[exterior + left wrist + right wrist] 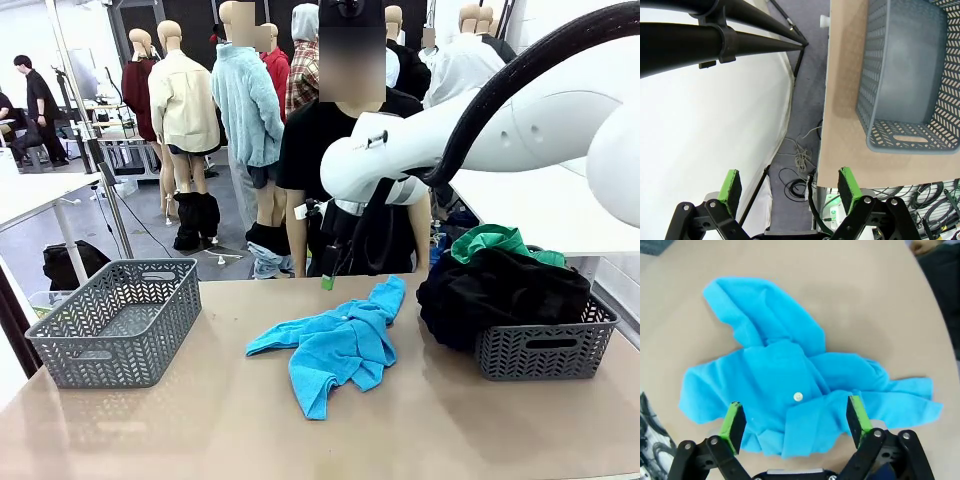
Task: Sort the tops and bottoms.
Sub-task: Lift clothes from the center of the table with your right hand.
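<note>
- Sky-blue shirt (337,345) crumpled mid-table, at 9 o'clock of the heaped basket (545,350).
- My right gripper (796,420) hovers over it, jaws wide; I'd drop onto the bunched placket by the button (798,397).
- Left gripper (790,187) spread, idle beside the empty basket (905,142).

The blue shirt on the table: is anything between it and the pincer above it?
Nothing visible. The right pincer hangs open straight over the blue shirt, which lies alone on bare table.
</note>
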You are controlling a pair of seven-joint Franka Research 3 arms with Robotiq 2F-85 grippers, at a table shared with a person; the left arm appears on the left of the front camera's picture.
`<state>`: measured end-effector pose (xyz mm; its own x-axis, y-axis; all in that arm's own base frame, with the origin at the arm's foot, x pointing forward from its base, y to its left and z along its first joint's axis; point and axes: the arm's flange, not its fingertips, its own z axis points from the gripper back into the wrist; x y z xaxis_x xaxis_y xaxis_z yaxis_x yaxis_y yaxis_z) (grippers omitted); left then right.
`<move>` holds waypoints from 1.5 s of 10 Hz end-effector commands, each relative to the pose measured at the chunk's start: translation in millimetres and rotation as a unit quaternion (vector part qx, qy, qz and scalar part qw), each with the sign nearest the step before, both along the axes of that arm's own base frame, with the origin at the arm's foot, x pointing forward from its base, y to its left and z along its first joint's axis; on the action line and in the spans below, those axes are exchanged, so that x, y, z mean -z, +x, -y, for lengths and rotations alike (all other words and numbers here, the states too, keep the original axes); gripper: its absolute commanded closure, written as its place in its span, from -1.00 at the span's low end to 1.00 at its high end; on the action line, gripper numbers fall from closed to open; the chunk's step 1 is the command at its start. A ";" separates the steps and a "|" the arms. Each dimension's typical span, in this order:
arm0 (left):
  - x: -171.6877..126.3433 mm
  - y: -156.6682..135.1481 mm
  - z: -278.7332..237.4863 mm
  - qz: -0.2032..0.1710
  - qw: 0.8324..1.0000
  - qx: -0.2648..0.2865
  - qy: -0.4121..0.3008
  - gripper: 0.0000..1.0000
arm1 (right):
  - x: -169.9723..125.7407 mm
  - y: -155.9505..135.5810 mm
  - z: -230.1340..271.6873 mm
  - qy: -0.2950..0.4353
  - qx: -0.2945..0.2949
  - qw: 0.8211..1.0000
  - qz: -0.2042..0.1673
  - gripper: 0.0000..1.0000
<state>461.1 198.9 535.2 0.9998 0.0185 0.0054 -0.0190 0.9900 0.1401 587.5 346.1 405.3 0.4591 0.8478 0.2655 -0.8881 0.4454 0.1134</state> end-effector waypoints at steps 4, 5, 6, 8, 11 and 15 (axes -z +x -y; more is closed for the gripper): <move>-1.9 0.1 0.6 0.003 1.000 -0.007 -0.006 -1.00 | 30.2 -9.7 -5.5 -0.031 -0.012 0.992 -0.124 -1.00; -1.9 0.1 0.6 0.003 1.000 -0.007 -0.006 -1.00 | 37.4 -17.8 -8.5 -0.047 -0.009 0.989 -0.141 -1.00; -1.9 0.1 0.6 0.003 1.000 -0.007 -0.006 -1.00 | 41.6 -29.6 -8.2 -0.055 0.001 0.988 -0.145 -1.00; -1.9 0.1 0.6 0.003 1.000 -0.007 -0.006 -1.00 | 53.4 -43.5 -14.0 -0.092 0.042 0.985 -0.137 -1.00; -1.9 0.1 0.6 0.003 1.000 -0.007 -0.006 -1.00 | 74.4 -59.1 -24.9 -0.184 0.078 0.977 -0.074 -1.00; -1.9 0.1 0.6 0.003 1.000 -0.007 -0.006 -1.00 | 76.9 -62.5 -31.9 -0.225 0.061 0.972 -0.030 -0.95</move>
<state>461.0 199.0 535.3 0.9998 0.0187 0.0054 -0.0193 0.9900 0.1400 526.9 384.6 329.2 0.5510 0.8233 -0.1363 -0.8330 0.5524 -0.0304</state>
